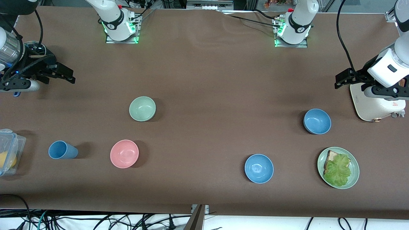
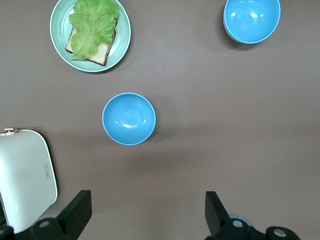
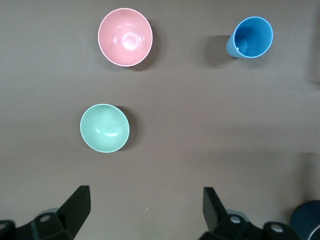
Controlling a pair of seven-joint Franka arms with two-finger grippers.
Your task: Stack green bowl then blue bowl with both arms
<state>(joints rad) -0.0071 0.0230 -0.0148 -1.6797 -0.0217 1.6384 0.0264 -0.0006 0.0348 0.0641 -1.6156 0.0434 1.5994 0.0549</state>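
A brown cloth covers my table; cables lie on the pale floor below its near edge.

Pink bowl, blue cup, sandwich plate.

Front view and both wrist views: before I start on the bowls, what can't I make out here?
- Clear container, front view: cut off by the picture's edge; its yellow contents can't be identified.
- White appliance, front view: partly hidden by the left gripper and its arm.
- Dark round object, right wrist view: cut off at the corner, unidentifiable.
- Right gripper: open, partly hiding the dark round object.
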